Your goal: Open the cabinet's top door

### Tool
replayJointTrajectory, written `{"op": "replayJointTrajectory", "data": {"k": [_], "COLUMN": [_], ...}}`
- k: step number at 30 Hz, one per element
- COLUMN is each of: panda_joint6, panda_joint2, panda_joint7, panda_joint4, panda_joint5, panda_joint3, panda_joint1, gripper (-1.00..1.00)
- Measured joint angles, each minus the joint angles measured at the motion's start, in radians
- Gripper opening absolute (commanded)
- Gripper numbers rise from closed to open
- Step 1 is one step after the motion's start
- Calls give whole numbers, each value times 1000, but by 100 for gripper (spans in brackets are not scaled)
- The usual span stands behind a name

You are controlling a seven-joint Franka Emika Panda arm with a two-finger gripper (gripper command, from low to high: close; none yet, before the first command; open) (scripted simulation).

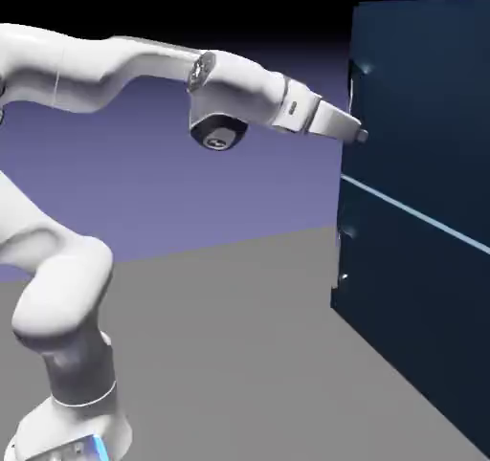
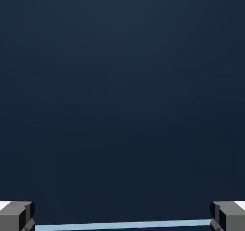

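The pincer [image 2: 122, 216] is spread wide, its two small grey blocky fingertips well apart at the hand view's bottom edge, with nothing between them but the dark navy flat face beyond; in the exterior view it tilts slightly downward near the upper panel's left edge, whether touching or just short of it cannot be told. Beyond it stands the tall dark navy-blue box-shaped cabinet [image 1: 421, 153] at the exterior view's right; its top door [image 1: 431, 105], a flat navy panel, lies above a thin pale blue line [image 1: 415, 212], and a short silver bar handle [image 1: 352, 86] sits by its left edge, just above the pincer; the lower navy panel [image 1: 412, 296] lies beneath. The jointed white arm [image 1: 153, 62] reaches across from the exterior view's left, above a plain grey floor [image 1: 230, 354].
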Motion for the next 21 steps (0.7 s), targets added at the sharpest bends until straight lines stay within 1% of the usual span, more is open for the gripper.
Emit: {"op": "replayJointTrajectory", "data": {"k": [21], "panda_joint6": [14], "panda_joint2": [-67], "panda_joint7": [-675], "panda_joint4": [265], "panda_joint5": [913], "panda_joint3": [375], "panda_joint1": [-354], "gripper": [0]}}
